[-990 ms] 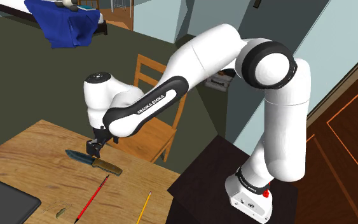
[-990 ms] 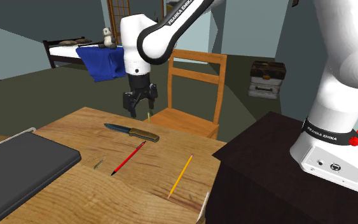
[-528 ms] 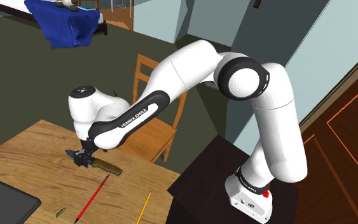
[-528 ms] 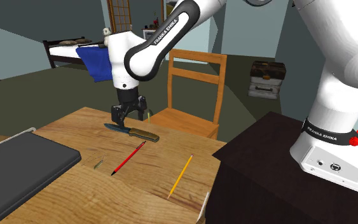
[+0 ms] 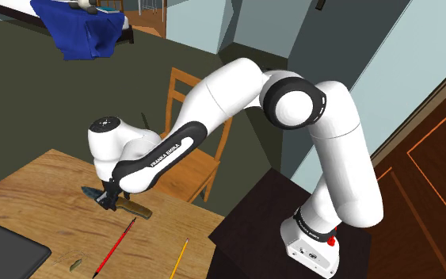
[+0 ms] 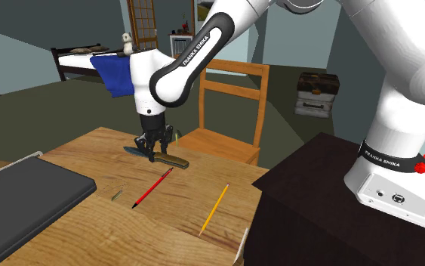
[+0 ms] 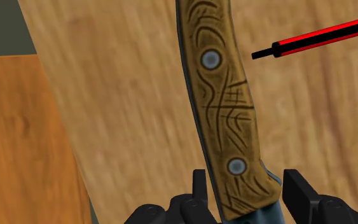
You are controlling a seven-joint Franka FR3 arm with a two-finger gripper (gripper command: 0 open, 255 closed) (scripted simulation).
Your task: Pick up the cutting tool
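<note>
- The all-black end effector [image 6: 152, 147] sits low over the light wooden surface [image 6: 82, 155], left of centre.
- Its fingers stand apart, straddling the brown carved-handled knife [image 7: 225, 114] without clasping it.

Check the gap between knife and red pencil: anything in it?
Nothing. Bare wooden tabletop separates the knife from the red pencil; the wrist view shows it plainly.
</note>
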